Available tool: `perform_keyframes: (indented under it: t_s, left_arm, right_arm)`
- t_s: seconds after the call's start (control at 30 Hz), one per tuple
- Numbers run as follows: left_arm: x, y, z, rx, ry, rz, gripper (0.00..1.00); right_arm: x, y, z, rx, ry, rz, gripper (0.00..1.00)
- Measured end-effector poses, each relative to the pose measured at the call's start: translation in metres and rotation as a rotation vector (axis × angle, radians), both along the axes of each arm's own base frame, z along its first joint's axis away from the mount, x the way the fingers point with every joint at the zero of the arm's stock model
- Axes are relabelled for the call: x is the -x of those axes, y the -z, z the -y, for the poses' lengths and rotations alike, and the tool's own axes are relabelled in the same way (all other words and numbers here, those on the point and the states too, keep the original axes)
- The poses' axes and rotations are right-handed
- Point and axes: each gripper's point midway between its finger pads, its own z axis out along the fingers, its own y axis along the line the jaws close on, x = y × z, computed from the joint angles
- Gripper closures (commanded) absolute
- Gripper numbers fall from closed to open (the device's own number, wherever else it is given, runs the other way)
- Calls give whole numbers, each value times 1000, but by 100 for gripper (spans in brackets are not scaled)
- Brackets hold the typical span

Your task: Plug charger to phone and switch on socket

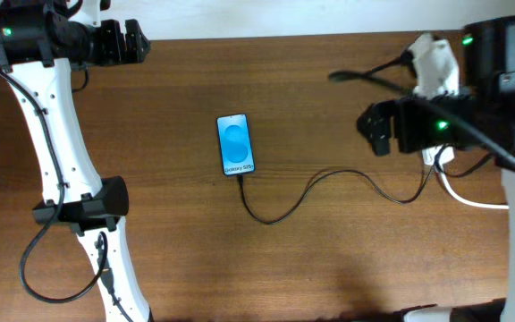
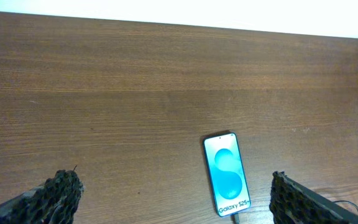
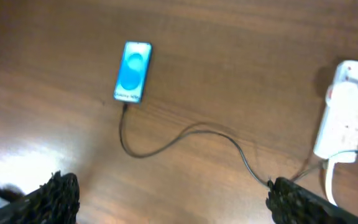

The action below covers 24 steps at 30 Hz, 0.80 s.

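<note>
The phone (image 1: 234, 145) lies flat mid-table with its blue screen lit; it also shows in the left wrist view (image 2: 227, 173) and the right wrist view (image 3: 133, 71). The thin black charger cable (image 1: 316, 182) meets the phone's bottom edge and curves right toward the socket (image 1: 434, 61). The white socket is partly hidden under my right arm and shows more fully in the right wrist view (image 3: 344, 115). My left gripper (image 1: 139, 42) is open and empty at the far left, well away from the phone. My right gripper (image 1: 375, 131) is open and empty, raised just left of the socket.
The socket's thick white cord (image 1: 472, 200) runs off to the right edge. A thicker black robot cable (image 1: 365, 76) crosses near the socket's top. The table's far edge meets a white wall (image 2: 179, 12). My left arm (image 1: 61, 161) stretches along the left side.
</note>
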Motion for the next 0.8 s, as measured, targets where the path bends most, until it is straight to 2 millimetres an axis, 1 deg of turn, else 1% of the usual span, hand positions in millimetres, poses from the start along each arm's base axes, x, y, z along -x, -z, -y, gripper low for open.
perform_keyframes:
  t_s: [0.1,0.13,0.2,0.23,0.3,0.43,0.8]
  left_arm:
    - [0,0,0,0,0,0,0]
    - [0,0,0,0,0,0,1]
    - [0,0,0,0,0,0,1]
    - [0,0,0,0,0,0,0]
    - [0,0,0,0,0,0,0]
    - [0,0,0,0,0,0,0]
    - [0,0,0,0,0,0,0]
  right_arm:
    - [11,-7,-7,56,21,34,1]
    - [20,-14,-10,67,25,66,1]
    - [36,-24,-7,81,49,120,1]
    - [46,-25,-3,89,64,127,1]
    - [63,-15,5,119,75,72,1]
    - [59,-6,6,136,92,41,2]
    - [59,-6,8,153,83,46,1]
